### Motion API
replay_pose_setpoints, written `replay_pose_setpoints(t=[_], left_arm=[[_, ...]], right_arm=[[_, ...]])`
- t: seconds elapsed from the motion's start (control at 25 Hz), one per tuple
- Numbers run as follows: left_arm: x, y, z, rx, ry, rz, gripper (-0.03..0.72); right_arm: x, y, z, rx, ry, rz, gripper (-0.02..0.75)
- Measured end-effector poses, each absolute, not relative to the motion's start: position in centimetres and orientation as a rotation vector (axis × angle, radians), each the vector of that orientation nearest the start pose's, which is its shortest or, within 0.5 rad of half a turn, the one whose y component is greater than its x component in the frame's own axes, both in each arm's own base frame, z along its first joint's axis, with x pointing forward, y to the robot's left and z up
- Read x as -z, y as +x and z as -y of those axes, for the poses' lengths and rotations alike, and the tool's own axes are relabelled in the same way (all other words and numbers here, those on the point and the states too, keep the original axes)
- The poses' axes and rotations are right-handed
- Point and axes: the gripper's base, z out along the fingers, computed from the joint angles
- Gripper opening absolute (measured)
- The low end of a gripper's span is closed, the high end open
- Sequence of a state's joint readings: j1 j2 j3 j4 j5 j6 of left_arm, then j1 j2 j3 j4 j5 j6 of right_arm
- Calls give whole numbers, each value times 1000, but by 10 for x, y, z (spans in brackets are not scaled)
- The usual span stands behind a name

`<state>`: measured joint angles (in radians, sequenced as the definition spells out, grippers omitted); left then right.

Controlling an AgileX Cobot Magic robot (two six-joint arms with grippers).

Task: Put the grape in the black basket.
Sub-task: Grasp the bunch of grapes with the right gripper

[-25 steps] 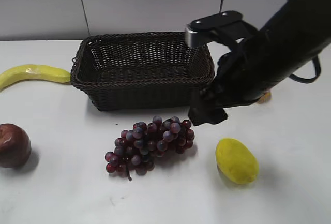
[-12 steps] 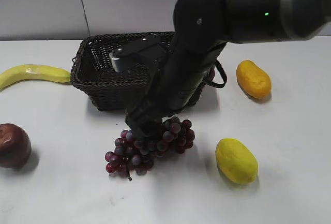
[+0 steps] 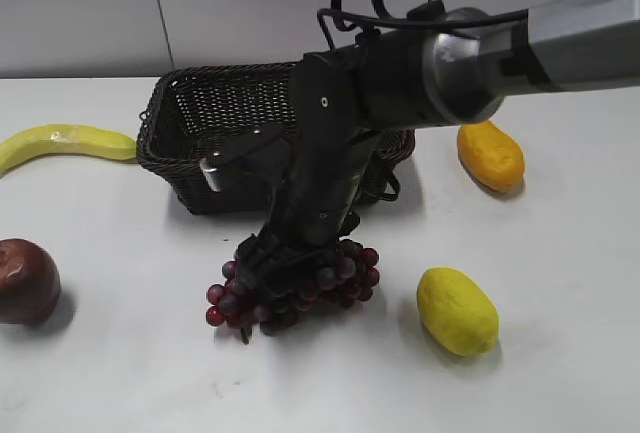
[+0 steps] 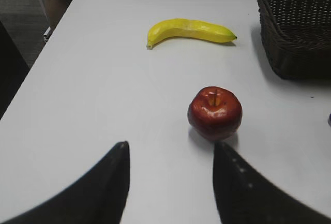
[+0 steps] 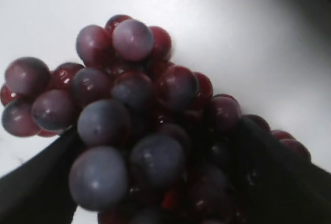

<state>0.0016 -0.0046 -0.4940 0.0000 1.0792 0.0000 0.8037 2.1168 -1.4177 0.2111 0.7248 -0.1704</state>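
Note:
The grape [image 3: 345, 273] is a dark purple-red bunch lying on the white table in front of the black basket [image 3: 200, 103]. My right gripper [image 3: 285, 258] is down on top of the bunch. In the right wrist view its two dark fingers [image 5: 155, 131] stand wide apart on either side of the grape [image 5: 129, 79], which fills the frame. The gripper is open around the bunch. The basket is woven, dark and empty; its corner shows in the left wrist view [image 4: 297, 32]. My left gripper [image 4: 170, 149] is open and empty above the table, near the apple.
A dark red apple [image 3: 25, 281] lies at the left edge and shows in the left wrist view [image 4: 214, 111]. A yellow banana [image 3: 60, 143] lies left of the basket. A yellow fruit [image 3: 457, 310] lies right of the grape and an orange-yellow one [image 3: 490, 153] right of the basket.
My right arm swung from the right of the basket to the left and came down over the grape; its fingers now straddle the bunch. The bunch stays on the table.

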Motion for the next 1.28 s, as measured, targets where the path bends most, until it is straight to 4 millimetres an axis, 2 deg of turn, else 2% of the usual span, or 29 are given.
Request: replay_pose_setpoints(t=[0.12, 0.28, 0.48, 0.56, 0.72, 1.0, 1.28], left_arm=[[-274, -6, 0, -1, -2, -2064, 489], [-274, -6, 0, -1, -2, -2064, 489], [-274, -6, 0, -1, -2, -2064, 489], [-274, -6, 0, -1, -2, -2064, 489], [-274, -6, 0, -1, -2, -2064, 489], [-274, -6, 0, -1, -2, -2064, 489], [-274, -6, 0, -1, -2, -2064, 489]], right_arm=[[-129, 281, -310, -318, -1249, -2707, 544], [-129, 279, -309, -313, -1275, -2722, 321], [-138, 280, -312, -309, -1332, -2740, 313], [-148, 283, -316, -321, -1356, -2736, 311], [-182, 291, -327, -357, -1386, -2711, 305], [-265, 303, -342, -439, -1367, -2532, 300], [-330, 314, -339, -431, -1269, -2308, 300]])
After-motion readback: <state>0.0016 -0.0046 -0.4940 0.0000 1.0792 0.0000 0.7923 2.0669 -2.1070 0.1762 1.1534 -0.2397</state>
